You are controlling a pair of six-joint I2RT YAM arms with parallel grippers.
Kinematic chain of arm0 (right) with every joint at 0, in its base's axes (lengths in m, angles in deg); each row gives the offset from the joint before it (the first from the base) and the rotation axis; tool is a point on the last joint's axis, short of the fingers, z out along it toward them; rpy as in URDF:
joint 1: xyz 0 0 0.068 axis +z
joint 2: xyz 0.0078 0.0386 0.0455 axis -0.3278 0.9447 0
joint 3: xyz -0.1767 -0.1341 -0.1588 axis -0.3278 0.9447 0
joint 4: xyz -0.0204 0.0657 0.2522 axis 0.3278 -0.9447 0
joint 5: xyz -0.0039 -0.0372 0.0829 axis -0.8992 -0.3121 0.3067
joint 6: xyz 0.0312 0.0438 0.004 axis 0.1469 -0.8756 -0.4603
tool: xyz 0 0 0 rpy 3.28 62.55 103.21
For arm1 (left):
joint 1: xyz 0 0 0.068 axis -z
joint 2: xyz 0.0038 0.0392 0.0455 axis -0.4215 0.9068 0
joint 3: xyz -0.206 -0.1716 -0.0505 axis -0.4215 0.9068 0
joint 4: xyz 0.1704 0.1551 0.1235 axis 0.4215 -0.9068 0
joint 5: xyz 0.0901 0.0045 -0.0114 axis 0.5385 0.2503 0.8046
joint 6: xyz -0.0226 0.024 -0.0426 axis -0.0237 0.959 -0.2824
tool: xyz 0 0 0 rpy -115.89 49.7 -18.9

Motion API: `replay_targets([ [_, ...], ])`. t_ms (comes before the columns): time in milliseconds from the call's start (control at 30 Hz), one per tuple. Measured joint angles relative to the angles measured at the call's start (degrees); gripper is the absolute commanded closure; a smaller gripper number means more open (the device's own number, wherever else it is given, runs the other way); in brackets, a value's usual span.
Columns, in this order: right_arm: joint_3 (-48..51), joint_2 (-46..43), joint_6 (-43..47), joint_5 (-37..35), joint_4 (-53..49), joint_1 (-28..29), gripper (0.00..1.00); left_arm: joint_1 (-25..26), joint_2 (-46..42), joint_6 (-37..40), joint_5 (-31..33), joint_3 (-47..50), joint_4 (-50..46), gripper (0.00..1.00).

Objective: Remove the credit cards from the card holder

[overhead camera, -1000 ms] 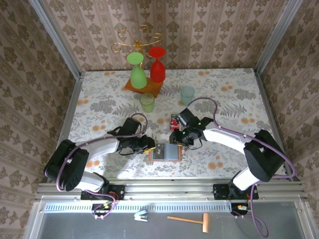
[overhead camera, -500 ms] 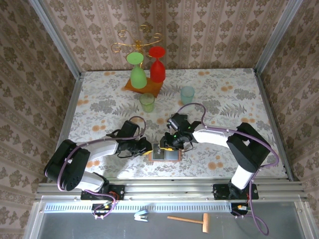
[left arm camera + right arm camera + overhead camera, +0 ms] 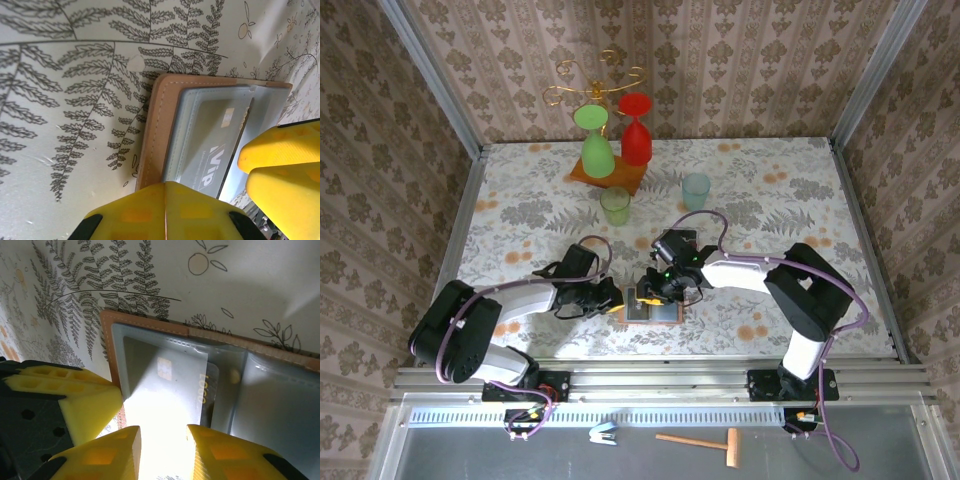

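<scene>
The card holder [image 3: 658, 308] lies open on the worktop [image 3: 770, 190], low in the centre of the overhead view, with a credit card [image 3: 170, 385] tucked in its grey sleeve. The left end effector [image 3: 165, 192] is clenched at the holder's tan edge; I cannot tell whether it pinches the edge or only presses on it. The right end effector [image 3: 162, 440] hovers released, its fingers apart over the card's near end.

The risks, as I judge them:
- The fingers could catch the clear sleeve rather than the card.
- A weak hold at the edge could let the whole holder drag or fold shut on the pull.
</scene>
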Motion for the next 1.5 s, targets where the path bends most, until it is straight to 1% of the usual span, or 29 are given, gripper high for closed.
replay_targets([
  [400, 0.0, 0.24, 0.46, -0.28, -0.72, 0.0, 0.71, 0.0, 0.96, 0.02, -0.55, 0.26, 0.26, 0.91],
  [1200, -1.9, 0.24, 4.0, -3.56, -7.74, 0.0, 0.7, 0.0, 1.44, 0.0, -1.46, 0.63, 1.68, 0.9],
  [1500, -1.77, -1.53, 3.91, -3.74, -7.67, 0.0, 0.7, 0.0, -1.95, 0.0, -0.61, -1.75, -2.69, 0.89],
])
